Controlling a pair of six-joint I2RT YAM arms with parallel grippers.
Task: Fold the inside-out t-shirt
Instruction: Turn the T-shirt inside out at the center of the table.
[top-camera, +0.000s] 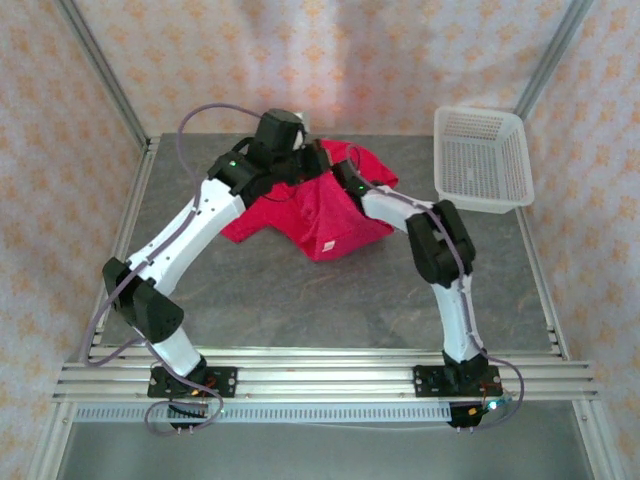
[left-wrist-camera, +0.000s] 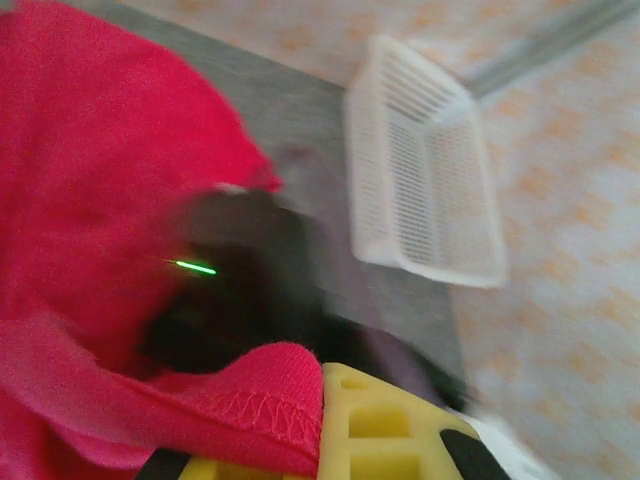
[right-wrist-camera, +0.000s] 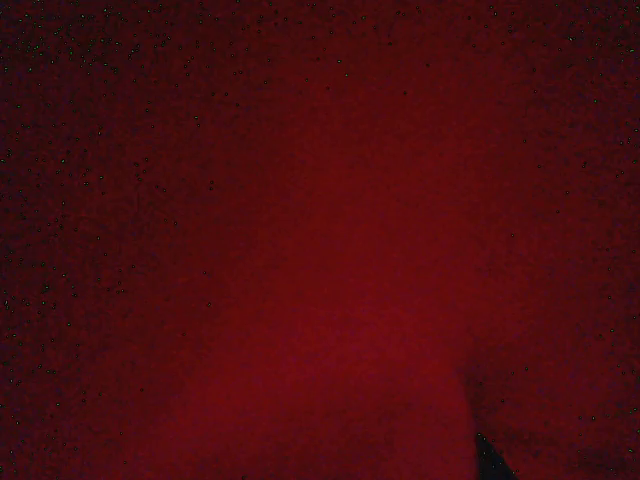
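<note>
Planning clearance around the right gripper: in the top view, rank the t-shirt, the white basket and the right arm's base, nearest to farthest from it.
1. t-shirt, against the right gripper, mid-table.
2. white basket, far right corner.
3. right arm's base, near edge.

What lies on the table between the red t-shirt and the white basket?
Nothing. In the top view, a bare strip of grey table separates the t-shirt from the basket.

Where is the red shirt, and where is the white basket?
t-shirt (top-camera: 310, 215), top external view, on the middle of its red fabric.
basket (top-camera: 480, 150), top external view, on its bare mesh floor.
</note>
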